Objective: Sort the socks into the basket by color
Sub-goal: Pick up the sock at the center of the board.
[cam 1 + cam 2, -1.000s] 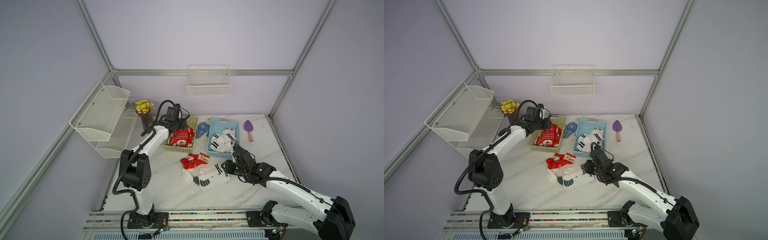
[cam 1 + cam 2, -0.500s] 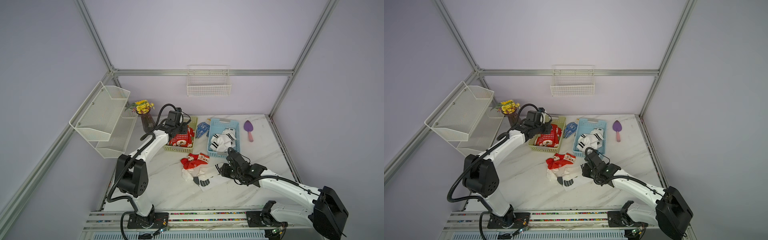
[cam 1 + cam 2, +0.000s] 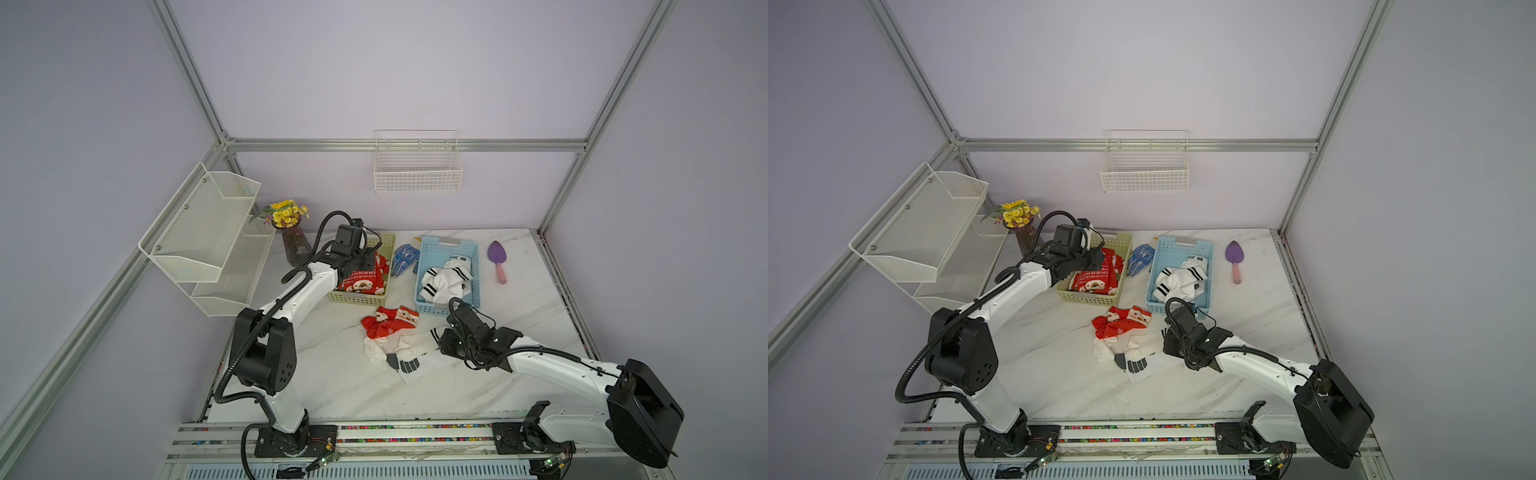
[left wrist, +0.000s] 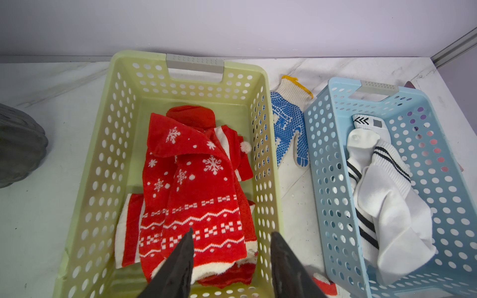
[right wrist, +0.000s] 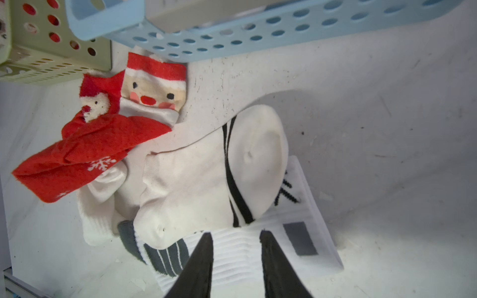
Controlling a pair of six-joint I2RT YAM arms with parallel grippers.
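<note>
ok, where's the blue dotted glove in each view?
In a top view: blue dotted glove lies between the green basket and blue basket.
In a top view: same gap.
Left wrist: between the same two baskets.
Right wrist: not in it.
Shared landmark: blue basket, in all four.

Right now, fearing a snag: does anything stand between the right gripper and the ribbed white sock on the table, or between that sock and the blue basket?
Nothing visible separates the right gripper from the ribbed white sock. A striped white sock lies partly on it, though, and the near wall of the blue basket must be cleared.
</note>
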